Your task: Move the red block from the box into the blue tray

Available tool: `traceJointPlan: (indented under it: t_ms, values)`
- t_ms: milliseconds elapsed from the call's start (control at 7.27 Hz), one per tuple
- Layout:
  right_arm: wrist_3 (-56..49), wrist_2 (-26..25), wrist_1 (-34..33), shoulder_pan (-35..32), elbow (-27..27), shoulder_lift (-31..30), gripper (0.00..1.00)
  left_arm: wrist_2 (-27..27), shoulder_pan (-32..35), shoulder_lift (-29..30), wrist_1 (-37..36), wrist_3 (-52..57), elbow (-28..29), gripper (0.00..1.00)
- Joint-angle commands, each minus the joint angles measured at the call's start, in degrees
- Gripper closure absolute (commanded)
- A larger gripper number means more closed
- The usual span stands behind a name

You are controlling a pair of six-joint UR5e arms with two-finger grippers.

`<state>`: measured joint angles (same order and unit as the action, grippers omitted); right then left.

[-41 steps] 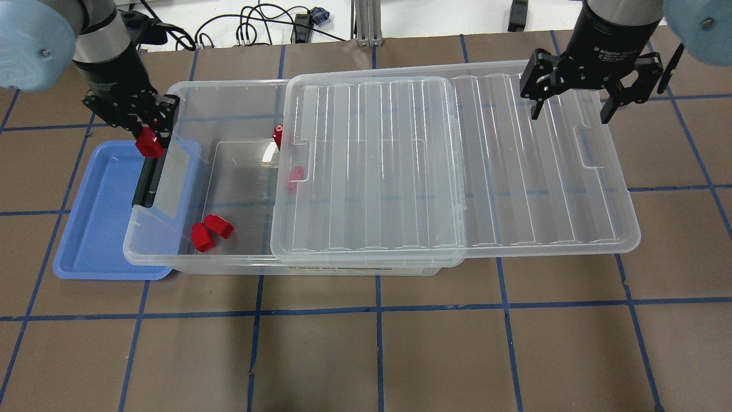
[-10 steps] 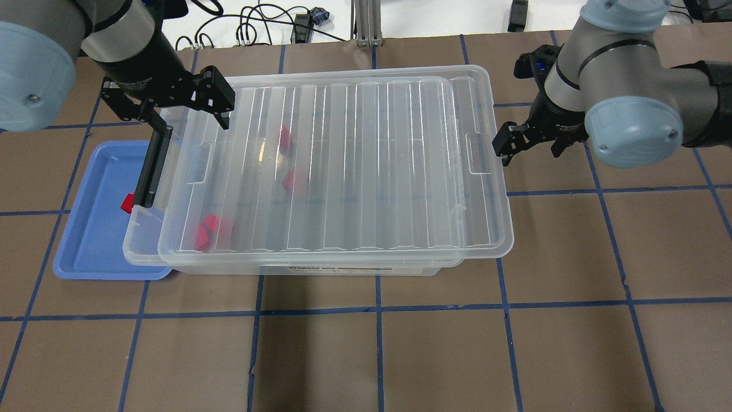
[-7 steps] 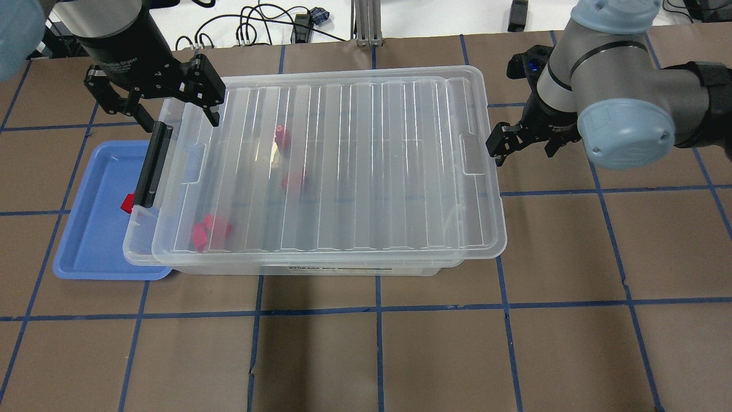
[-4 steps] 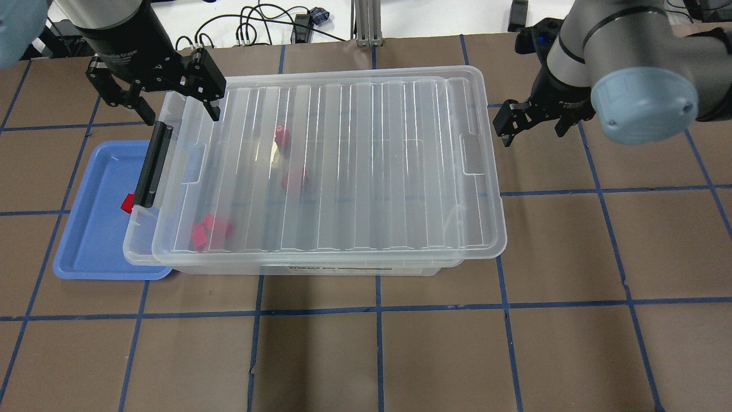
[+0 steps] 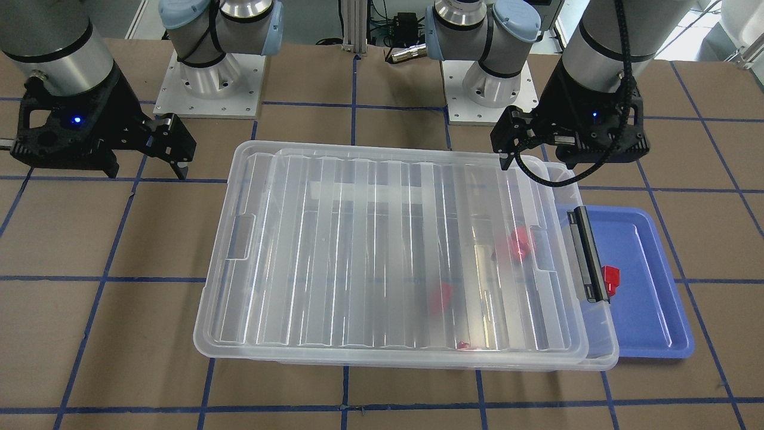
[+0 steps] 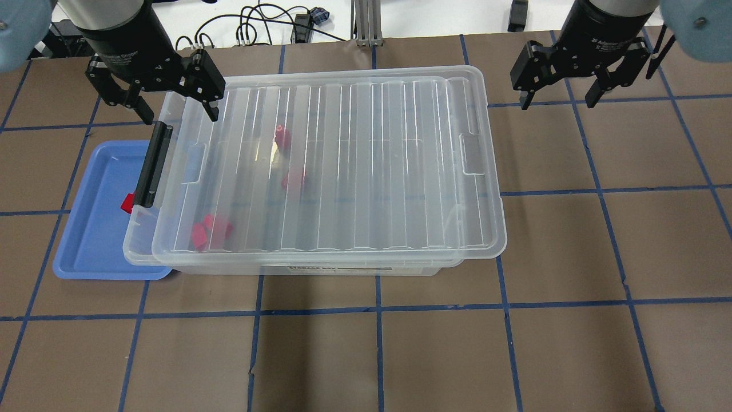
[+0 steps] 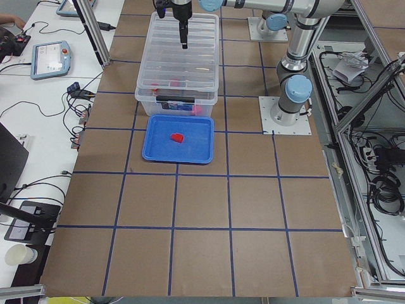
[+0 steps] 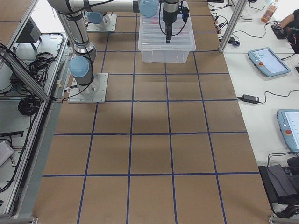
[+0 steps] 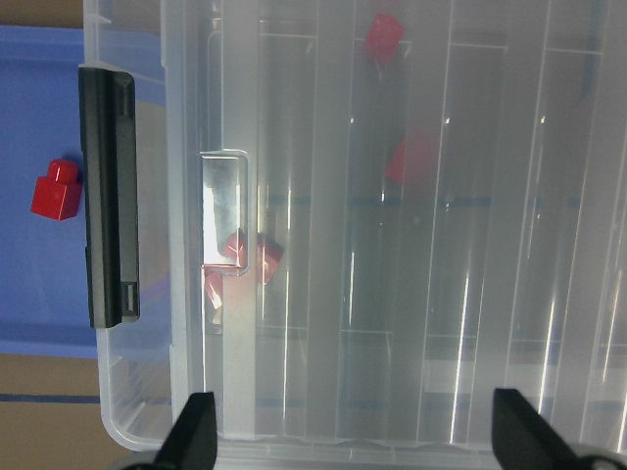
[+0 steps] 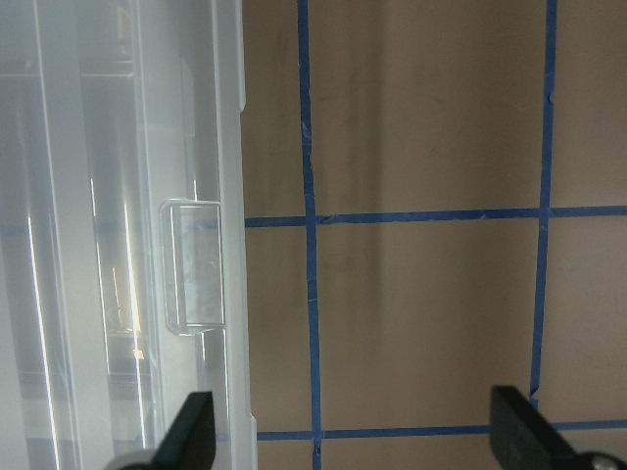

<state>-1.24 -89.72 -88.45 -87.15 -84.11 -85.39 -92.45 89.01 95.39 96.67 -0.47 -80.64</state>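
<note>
One red block (image 6: 127,202) lies in the blue tray (image 6: 91,229) beside the box's black latch (image 6: 153,166); it also shows in the left wrist view (image 9: 56,190). The clear lid (image 6: 343,166) covers the clear box (image 6: 137,252). Several red blocks (image 6: 210,230) show dimly through the lid. My left gripper (image 6: 178,111) is open and empty above the box's far left corner. My right gripper (image 6: 557,103) is open and empty above the table, right of the box and apart from it.
The tray's right side sits partly under the box's left end. Brown table (image 6: 400,343) with blue tape lines surrounds the box. Cables (image 6: 257,26) lie beyond the far edge. Both robot bases (image 5: 209,89) stand behind the box in the front-facing view.
My left gripper has let go of a red block, which now lies in the tray. The lid has slid left over the box. My right gripper has drawn back from the lid's right edge.
</note>
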Motion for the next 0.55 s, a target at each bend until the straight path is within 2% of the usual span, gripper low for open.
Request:
traceJointPlan:
  t_ms: [0,275,413]
  values:
    - [0.45,-0.1,0.74,-0.12,0.53,0.4,0.0,-2.03,-0.07,0.49,-0.16,-0.59,-0.13,0.0]
    - [0.45,-0.01,0.56,-0.12,0.53,0.4,0.0,1.63,0.1,1.2,-2.53,-0.15,-0.13,0.0]
    - [0.45,-0.1,0.56,-0.21,0.53,0.4,0.0,1.49,0.28,1.2,-2.45,-0.06,-0.3,0.0]
